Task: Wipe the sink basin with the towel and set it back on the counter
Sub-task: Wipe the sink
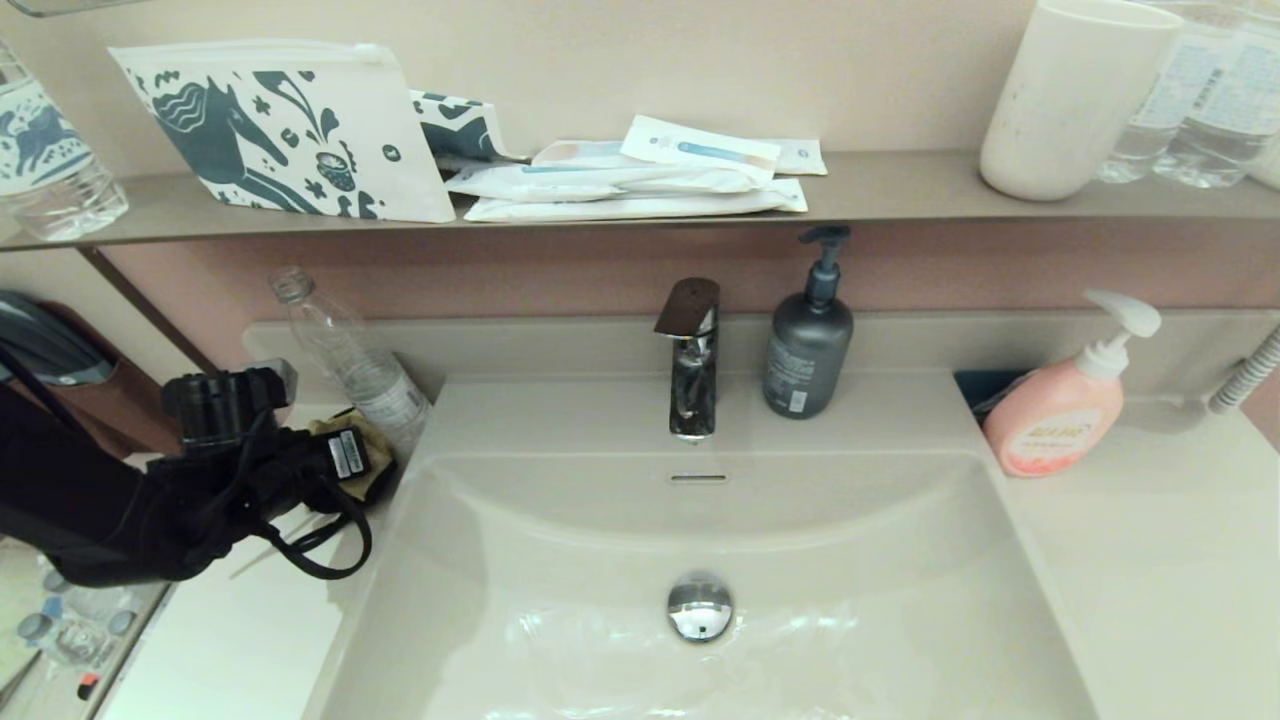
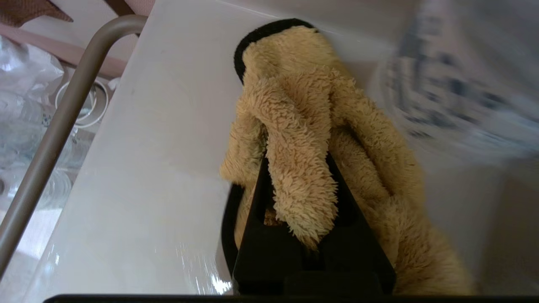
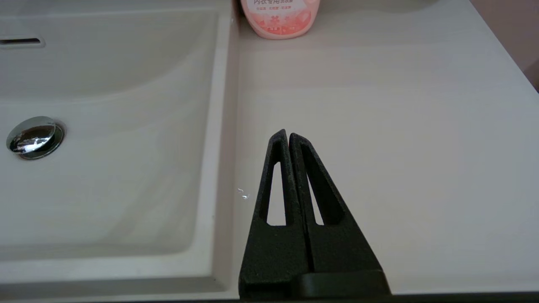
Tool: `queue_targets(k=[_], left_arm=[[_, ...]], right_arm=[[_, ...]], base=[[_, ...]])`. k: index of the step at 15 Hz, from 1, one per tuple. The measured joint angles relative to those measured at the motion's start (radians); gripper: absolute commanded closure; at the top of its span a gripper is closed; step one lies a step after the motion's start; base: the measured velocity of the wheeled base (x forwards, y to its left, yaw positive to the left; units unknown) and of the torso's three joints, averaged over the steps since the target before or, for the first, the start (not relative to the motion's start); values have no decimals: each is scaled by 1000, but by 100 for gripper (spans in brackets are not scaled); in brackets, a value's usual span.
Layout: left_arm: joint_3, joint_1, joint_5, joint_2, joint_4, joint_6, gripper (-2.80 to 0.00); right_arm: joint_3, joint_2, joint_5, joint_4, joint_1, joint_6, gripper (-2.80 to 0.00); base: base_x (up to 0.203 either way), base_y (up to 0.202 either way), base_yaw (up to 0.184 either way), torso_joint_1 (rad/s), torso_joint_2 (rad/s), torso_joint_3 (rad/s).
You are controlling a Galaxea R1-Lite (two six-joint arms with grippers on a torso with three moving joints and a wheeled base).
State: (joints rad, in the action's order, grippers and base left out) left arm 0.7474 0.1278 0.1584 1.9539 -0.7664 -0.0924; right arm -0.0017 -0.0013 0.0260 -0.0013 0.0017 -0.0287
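Left tool [image 2: 294, 168] clenched on the towel [image 2: 311, 126] over the table [image 2: 147, 168] at nine o'clock of the sink basin [image 1: 800, 560], right tool [image 3: 288, 136] closed, empty, over the table at three o'clock.

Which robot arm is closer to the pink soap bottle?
Right. The right tool, shut, hovers over the counter near the pink bottle. The left tool grips the towel across the sink.

A bunched mustard-yellow towel [image 2: 303, 126] with black trim sits on the pale surface [image 2: 139, 168] left of the glossy off-white sink basin [image 1: 560, 600], whose chrome drain plug [image 1: 700, 606] gleams.
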Motion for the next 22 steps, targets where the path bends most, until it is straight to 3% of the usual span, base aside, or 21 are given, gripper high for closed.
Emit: queue_targets(k=[4,11,14,17,20,22], left_arm=[[-32,88,-52,67,-3,118,0],[-261,198,-30,33,-88,250,0],[-350,217,2,-13,-104,258,0],[-372,210,1,-64,-11,255,0],[-311,155,6,-80,72,235,0],[-216,119,-13,-60,69,214,0]], right_arm=[[0,0,0,0,0,0,0],[0,0,0,0,-1,0,0],[0,0,0,0,0,0,0],[0,0,0,0,0,0,0],[0,0,0,0,0,0,0],[0,0,0,0,0,0,0]], base=[[0,0,0,0,0,0],[0,0,0,0,0,0],[0,0,0,0,0,0],[0,0,0,0,0,0],[0,0,0,0,0,0],[0,0,0,0,0,0]])
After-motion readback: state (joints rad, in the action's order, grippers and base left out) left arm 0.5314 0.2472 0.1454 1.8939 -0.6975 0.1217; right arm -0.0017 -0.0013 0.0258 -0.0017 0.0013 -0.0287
